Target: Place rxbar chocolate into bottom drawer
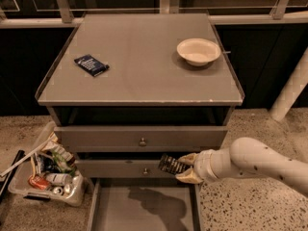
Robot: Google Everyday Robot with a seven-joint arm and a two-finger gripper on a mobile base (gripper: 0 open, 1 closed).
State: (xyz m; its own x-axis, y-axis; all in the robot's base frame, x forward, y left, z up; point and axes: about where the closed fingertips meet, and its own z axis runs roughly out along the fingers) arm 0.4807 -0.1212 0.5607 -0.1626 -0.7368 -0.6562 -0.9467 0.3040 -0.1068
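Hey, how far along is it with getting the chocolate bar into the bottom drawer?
Done: the bottom drawer is pulled open and has nothing in it. In hand: the pincer grips the rxbar chocolate above the drawer. Left: lower the bar in and release it.

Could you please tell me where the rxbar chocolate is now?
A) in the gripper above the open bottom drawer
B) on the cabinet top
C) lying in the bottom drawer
A: the gripper clasps the rxbar chocolate in the air over the bottom drawer.
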